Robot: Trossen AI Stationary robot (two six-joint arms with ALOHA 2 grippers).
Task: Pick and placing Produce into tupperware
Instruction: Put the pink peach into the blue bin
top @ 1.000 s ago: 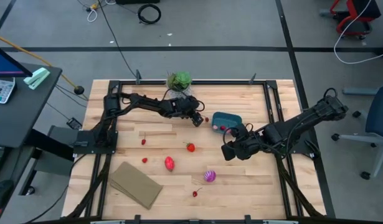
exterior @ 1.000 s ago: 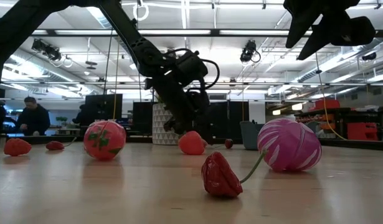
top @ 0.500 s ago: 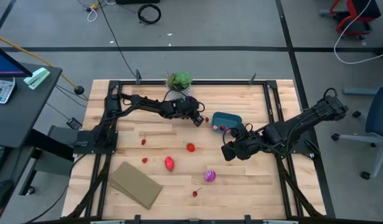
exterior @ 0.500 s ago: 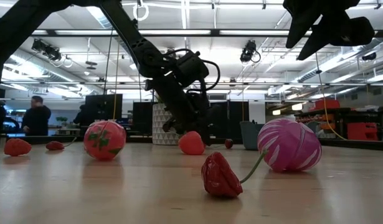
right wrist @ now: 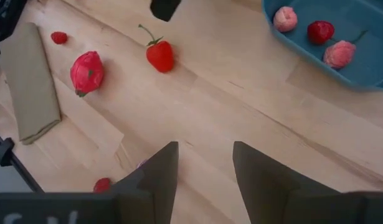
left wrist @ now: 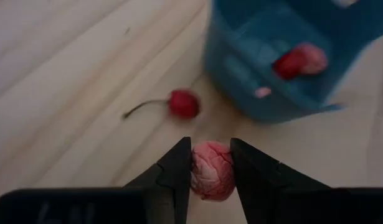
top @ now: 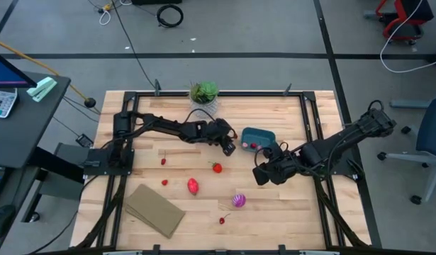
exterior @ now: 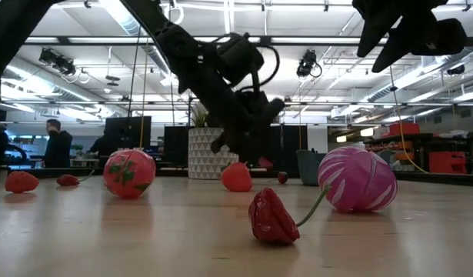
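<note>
My left gripper (top: 229, 146) is shut on a small pink raspberry-like piece of produce (left wrist: 211, 177), just left of the teal-blue tupperware (top: 258, 136). The tub (right wrist: 359, 65) holds three pieces, two pink and one red. A stemmed cherry (left wrist: 182, 102) lies on the table beside the tub. My right gripper (top: 264, 173) is open and empty, above the table on the near side of the tub. On the table lie a strawberry (top: 217, 168), a red fruit (top: 193, 186), a purple-and-white striped piece (top: 238, 200) and several small red pieces. My left gripper pinches the pink piece by its two sides (left wrist: 195, 174) between its two fingers. The fingers slant down from the table's far left toward the tub. In the low view the piece (exterior: 264, 163) hangs at the fingertips, clear of the table.
A green plant in a white pot (top: 203, 93) stands at the far edge behind the left arm. A flat tan slab (top: 154, 210) lies at the near left. People show in the room beyond the table (exterior: 58, 146).
My left gripper has risen off the table and moved toward the near edge and a little right, closer to the tub's left side. My right arm has kept still.
</note>
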